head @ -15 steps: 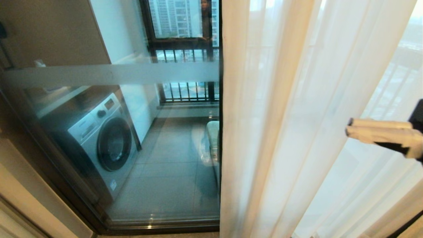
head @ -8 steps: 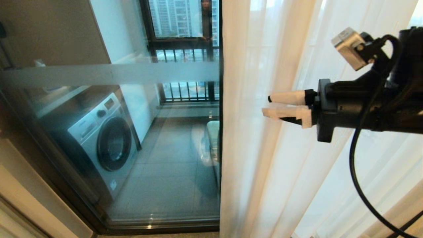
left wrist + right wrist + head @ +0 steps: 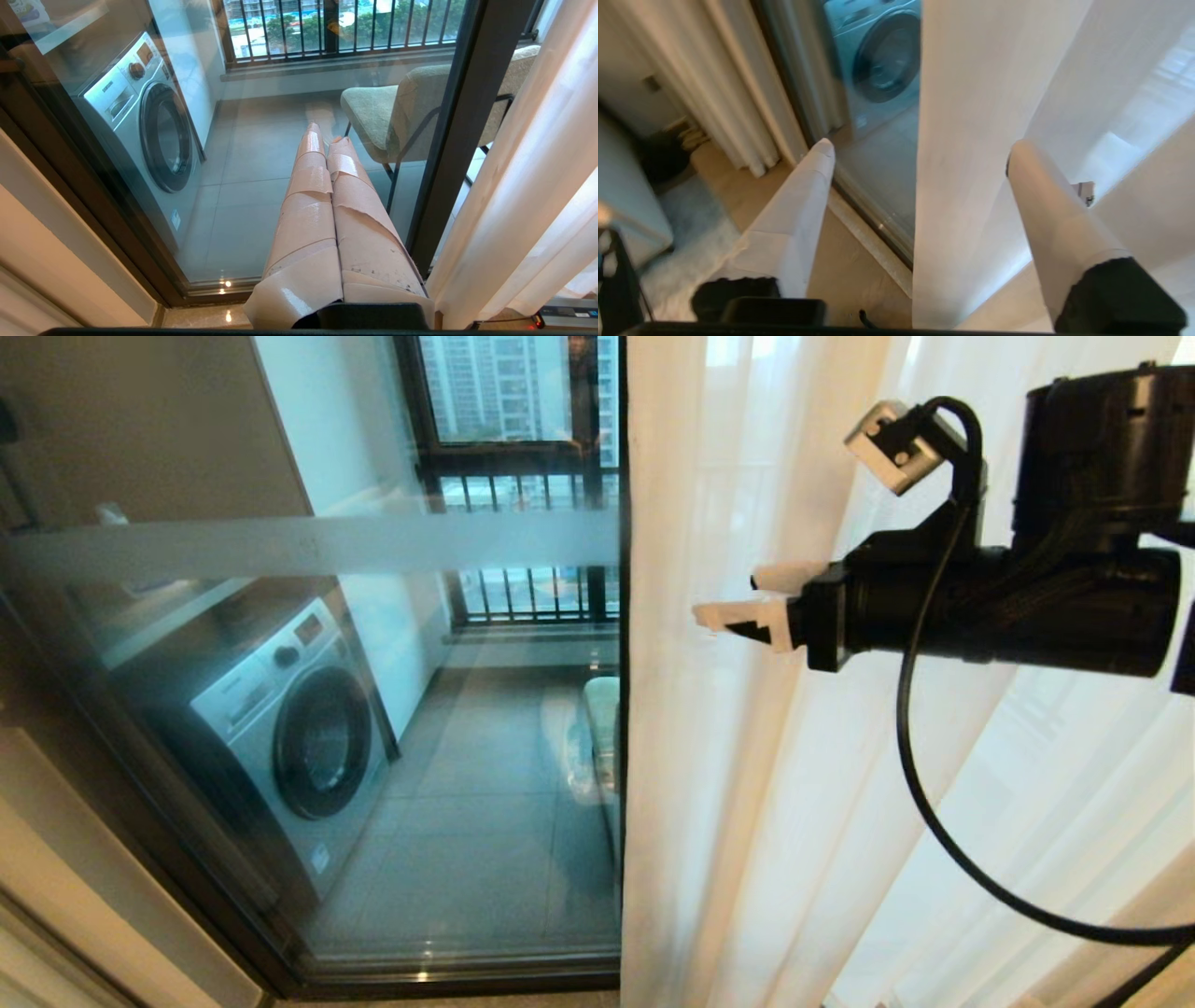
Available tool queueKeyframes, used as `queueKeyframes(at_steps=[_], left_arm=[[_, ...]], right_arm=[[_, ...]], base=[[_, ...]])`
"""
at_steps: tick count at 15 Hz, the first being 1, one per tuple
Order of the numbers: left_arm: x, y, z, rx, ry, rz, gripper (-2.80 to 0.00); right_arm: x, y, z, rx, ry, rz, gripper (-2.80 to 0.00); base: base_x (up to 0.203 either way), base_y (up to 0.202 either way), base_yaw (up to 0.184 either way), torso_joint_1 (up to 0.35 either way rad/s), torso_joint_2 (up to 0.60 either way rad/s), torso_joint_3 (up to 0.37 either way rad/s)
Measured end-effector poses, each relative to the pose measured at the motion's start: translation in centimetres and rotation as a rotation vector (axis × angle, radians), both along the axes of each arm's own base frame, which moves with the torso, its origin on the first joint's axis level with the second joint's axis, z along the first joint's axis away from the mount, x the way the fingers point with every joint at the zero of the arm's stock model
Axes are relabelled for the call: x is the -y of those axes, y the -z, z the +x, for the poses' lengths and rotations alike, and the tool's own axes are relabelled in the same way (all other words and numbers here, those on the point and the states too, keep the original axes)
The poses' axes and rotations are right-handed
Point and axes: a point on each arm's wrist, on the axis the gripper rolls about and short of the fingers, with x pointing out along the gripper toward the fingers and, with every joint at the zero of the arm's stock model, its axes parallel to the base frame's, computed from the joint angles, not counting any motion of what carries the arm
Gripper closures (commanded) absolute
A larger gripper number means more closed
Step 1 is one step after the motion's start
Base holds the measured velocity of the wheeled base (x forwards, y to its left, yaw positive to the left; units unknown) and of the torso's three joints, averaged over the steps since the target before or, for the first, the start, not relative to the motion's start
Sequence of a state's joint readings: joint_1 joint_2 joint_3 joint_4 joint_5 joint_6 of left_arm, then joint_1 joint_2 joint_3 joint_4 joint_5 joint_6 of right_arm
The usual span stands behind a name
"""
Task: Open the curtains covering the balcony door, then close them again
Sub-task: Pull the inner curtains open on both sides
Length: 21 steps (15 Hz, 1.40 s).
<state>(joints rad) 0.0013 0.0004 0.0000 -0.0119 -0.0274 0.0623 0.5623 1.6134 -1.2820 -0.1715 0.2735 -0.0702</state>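
Moved: right gripper [image 3: 747, 597] has swung in from the right edge and up, now level before the curtain's free edge, its fingers spread since a second ago.
Door [image 3: 308, 709]: glass bare on the left; washer [image 3: 299, 728] behind it.
Curtain [image 3: 709, 803]: hangs over the right half, edge at the door frame.
Right gripper: wide apart, holding nothing; the curtain edge sits between the fingers.
Left gripper [image 3: 327, 144]: parked low, pressed together, empty.
Advice: push deeper so a full fold lies between the pads, pinch firmly, then drag right, level and slow.
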Motion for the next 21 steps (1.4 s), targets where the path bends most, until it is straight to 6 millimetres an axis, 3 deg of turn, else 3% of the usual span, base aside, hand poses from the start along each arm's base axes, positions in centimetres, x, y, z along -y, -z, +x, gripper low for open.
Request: queueKeyframes(at_steps=[6,11,15,21], left_arm=[[0.0,0.0,0.0,0.0,0.0,0.0,0.0],[0.0,0.0,0.0,0.0,0.0,0.0,0.0],[0.0,0.0,0.0,0.0,0.0,0.0,0.0],[0.0,0.0,0.0,0.0,0.0,0.0,0.0]], right_arm=[[-4.5,-2.1,2.6,0.027,0.132,0.067,-2.8],[-7.2,-1.1,5.1,0.035,0.323,0.06,-2.8],[-7.8,-2.1,6.1,0.071,0.367,0.093,-2.8],[-5.5,-4.1,7.7,0.145,0.443,0.149,-2.8]], base=[[0.0,0.0,0.0,0.0,0.0,0.0],[0.0,0.0,0.0,0.0,0.0,0.0],[0.0,0.0,0.0,0.0,0.0,0.0],[0.0,0.0,0.0,0.0,0.0,0.0]])
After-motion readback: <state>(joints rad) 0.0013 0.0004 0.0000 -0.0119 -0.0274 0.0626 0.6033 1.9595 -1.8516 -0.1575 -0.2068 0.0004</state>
